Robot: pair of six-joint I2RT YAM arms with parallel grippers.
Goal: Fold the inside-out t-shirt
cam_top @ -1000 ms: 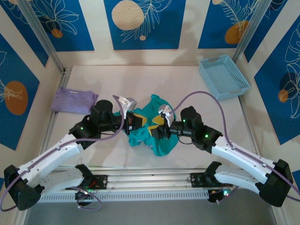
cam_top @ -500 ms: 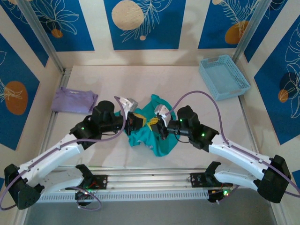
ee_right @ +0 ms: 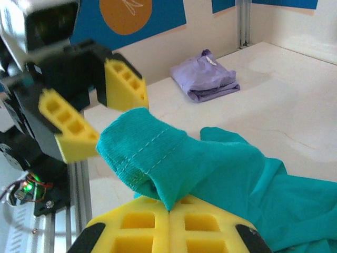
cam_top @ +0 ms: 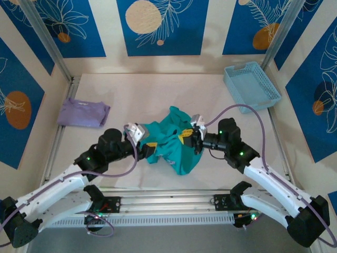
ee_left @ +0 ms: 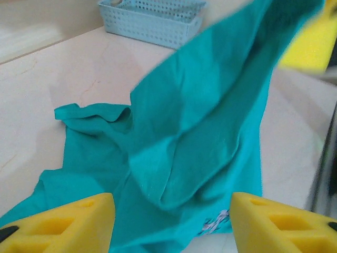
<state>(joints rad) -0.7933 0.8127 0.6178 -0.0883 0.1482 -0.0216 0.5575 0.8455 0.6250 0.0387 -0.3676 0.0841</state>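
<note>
Left gripper (cam_top: 148, 147) drawn back, jaws parted, empty; right gripper (ee_right: 168, 212) pinched tight on a fold of the inside-out t-shirt (cam_top: 169, 141): best lifted slowly so cloth hangs untwisted.

The t-shirt (cam_top: 171, 141) lies heaped in the middle of the surface (cam_top: 158, 95), with the left gripper (cam_top: 149, 149) just beside its left edge, the right gripper (cam_top: 188, 139) at its right side with a fold caught in its jaws, a folded garment (cam_top: 83, 112) well off to the left, and a basket (cam_top: 244, 67) in the far right corner.
</note>
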